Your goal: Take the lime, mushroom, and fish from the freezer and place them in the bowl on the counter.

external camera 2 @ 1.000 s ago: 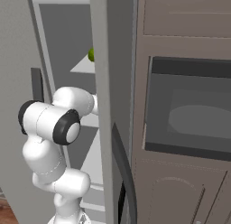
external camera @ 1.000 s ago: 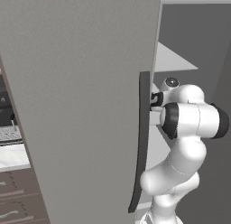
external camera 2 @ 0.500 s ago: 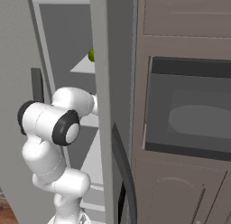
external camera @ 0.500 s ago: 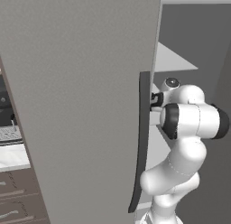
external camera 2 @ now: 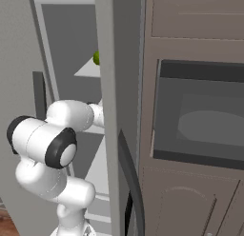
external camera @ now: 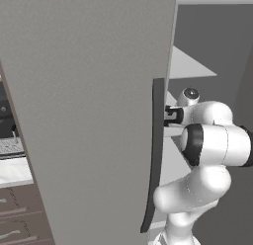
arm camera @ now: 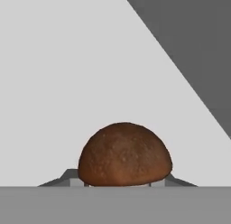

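Note:
In the hand view a brown mushroom (arm camera: 124, 153) sits on a pale freezer shelf (arm camera: 90, 60). My gripper (arm camera: 119, 183) is shut on it, with its fingertips (arm camera: 68, 177) pressed to the cap's two sides. The freezer (external camera: 89, 91) stands with its broad grey door swung open. My arm reaches past the door's dark handle (external camera: 155, 155), and the hand is hidden behind the door. The green lime (external camera 2: 96, 57) lies on an upper shelf (external camera 2: 90, 68). The fish is hidden and the bowl is out of view.
The open door's edge (external camera 2: 107, 111) stands close to the right of my arm. A built-in oven (external camera 2: 200, 116) in brown cabinetry fills the right side. A strip of white counter (external camera: 12, 169) over dark drawers (external camera: 15, 224) shows at the far left.
The arm has shifted slightly in both base views. The jaws have come in onto the mushroom.

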